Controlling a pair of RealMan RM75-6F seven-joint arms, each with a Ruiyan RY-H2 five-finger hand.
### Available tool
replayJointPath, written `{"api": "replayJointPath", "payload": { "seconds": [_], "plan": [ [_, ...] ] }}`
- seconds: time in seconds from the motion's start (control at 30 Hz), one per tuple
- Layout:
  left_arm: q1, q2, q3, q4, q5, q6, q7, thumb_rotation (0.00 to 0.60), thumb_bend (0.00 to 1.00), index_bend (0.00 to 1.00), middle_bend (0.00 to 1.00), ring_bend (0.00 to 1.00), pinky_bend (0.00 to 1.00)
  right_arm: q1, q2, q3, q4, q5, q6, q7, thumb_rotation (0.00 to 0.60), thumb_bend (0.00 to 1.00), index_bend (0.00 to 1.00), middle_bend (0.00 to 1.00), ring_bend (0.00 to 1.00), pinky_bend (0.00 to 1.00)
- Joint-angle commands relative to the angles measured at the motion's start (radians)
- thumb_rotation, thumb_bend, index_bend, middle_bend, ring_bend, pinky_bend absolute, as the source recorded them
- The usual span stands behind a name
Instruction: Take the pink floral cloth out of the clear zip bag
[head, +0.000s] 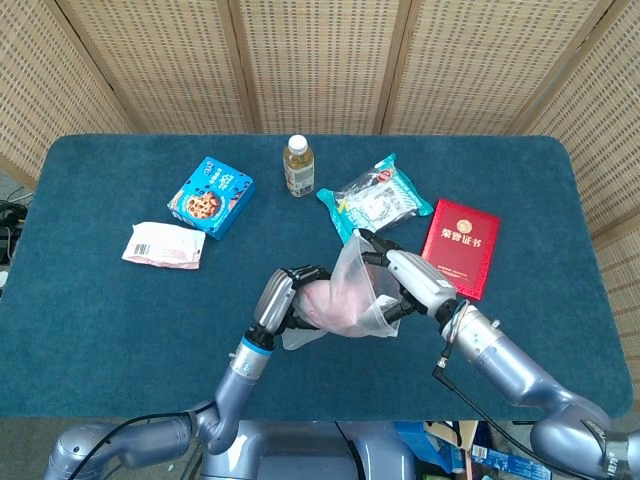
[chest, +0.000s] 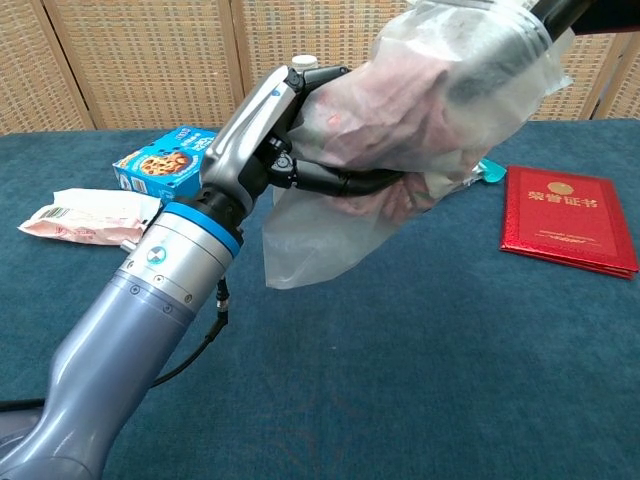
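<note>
The clear zip bag is held up off the blue table, its mouth turned toward my right side. Bunched inside it is the pink floral cloth, which shows through the plastic in the chest view. My left hand grips the bag's closed end around the cloth, fingers wrapped under it. My right hand is at the bag's mouth with its fingers pushed inside. They show as dark shapes through the plastic. Whether they pinch the cloth is hidden.
A blue cookie box and a pink-white packet lie at the left. A small bottle stands at the back. A teal snack packet and a red booklet lie just beyond my right hand.
</note>
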Motion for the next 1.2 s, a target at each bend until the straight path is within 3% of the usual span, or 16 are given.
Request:
{"api": "replayJointPath", "payload": {
  "seconds": [0.03, 0.5, 0.77, 1.1, 1.2],
  "plan": [
    [-0.001, -0.002, -0.002, -0.001, -0.003, 0.000, -0.001, 0.600, 0.22, 0.65, 0.64, 0.55, 0.63, 0.006, 0.004, -0.008, 0.002, 0.000, -0.003, -0.018, 0.600, 0.00, 0.32, 0.00, 0.00, 0.00],
    [-0.009, -0.015, -0.012, -0.016, -0.008, 0.006, 0.003, 0.600, 0.22, 0.65, 0.64, 0.55, 0.63, 0.080, -0.043, -0.065, -0.026, 0.100, 0.081, -0.211, 0.600, 0.00, 0.17, 0.00, 0.00, 0.00],
    [-0.015, -0.011, -0.028, -0.040, -0.025, -0.009, 0.019, 0.600, 0.22, 0.65, 0.64, 0.55, 0.63, 0.088, -0.065, -0.070, -0.042, 0.113, 0.121, -0.244, 0.600, 0.00, 0.18, 0.00, 0.00, 0.00],
    [-0.011, -0.001, -0.036, -0.072, -0.038, -0.016, 0.028, 0.600, 0.22, 0.65, 0.64, 0.55, 0.63, 0.093, -0.118, -0.074, -0.033, 0.112, 0.173, -0.274, 0.600, 0.01, 0.62, 0.00, 0.00, 0.00],
    [-0.010, 0.003, -0.037, -0.079, -0.042, -0.019, 0.028, 0.600, 0.22, 0.65, 0.64, 0.55, 0.63, 0.096, -0.134, -0.076, -0.030, 0.112, 0.189, -0.289, 0.600, 0.13, 0.72, 0.00, 0.00, 0.00]
  ]
}}
